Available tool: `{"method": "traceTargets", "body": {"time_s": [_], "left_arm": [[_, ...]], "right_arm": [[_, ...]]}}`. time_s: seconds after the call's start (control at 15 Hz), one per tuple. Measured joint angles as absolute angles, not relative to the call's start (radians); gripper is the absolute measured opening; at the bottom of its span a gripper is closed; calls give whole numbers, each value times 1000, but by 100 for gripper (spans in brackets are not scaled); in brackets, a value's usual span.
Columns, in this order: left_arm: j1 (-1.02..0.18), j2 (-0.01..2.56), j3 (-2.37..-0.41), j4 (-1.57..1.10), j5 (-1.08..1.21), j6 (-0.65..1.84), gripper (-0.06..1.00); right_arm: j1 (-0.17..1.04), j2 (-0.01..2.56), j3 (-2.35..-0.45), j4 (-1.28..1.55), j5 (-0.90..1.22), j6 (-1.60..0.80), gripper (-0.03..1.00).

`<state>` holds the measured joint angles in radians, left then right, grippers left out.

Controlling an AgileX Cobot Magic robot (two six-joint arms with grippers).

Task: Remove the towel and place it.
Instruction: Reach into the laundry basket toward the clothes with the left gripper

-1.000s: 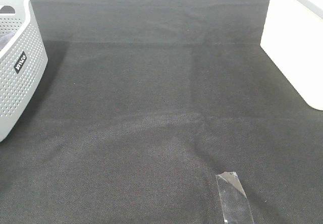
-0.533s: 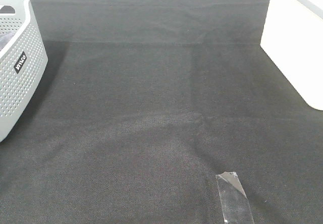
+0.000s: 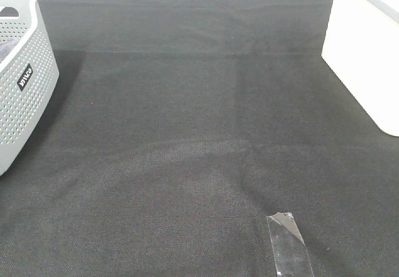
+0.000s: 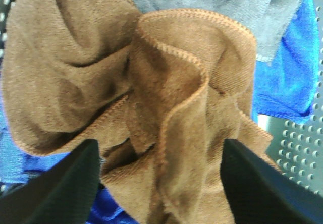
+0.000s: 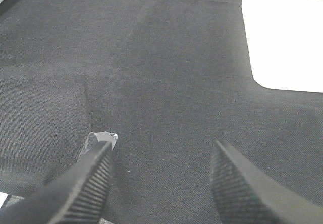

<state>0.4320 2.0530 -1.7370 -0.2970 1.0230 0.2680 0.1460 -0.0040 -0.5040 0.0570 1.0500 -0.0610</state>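
Observation:
The brown towel (image 4: 166,98) lies crumpled in folds inside the grey perforated basket (image 4: 303,148), on top of a blue cloth (image 4: 287,82) and a grey cloth (image 4: 227,2). My left gripper (image 4: 159,183) hangs just above it, open, with a raised fold of the towel between its two black fingers (image 4: 65,183). In the high view only the basket (image 3: 25,83) shows at the far left; the towel and both grippers are out of that view. My right gripper (image 5: 161,178) is open over the black table cloth, holding nothing.
A strip of clear tape (image 3: 288,242) is stuck to the black cloth near the front, and its end (image 5: 101,137) sits just past my right gripper's finger. A white surface (image 3: 365,58) borders the cloth on the right.

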Motion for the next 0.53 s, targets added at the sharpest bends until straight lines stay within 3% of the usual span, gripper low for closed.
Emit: {"method": "traceTargets", "body": {"time_s": [0.53], "left_arm": [[432,2053,-1737,-305,1019,268,45]], "right_arm": [[146,-4,-504,57,1050,-61,56]]}}
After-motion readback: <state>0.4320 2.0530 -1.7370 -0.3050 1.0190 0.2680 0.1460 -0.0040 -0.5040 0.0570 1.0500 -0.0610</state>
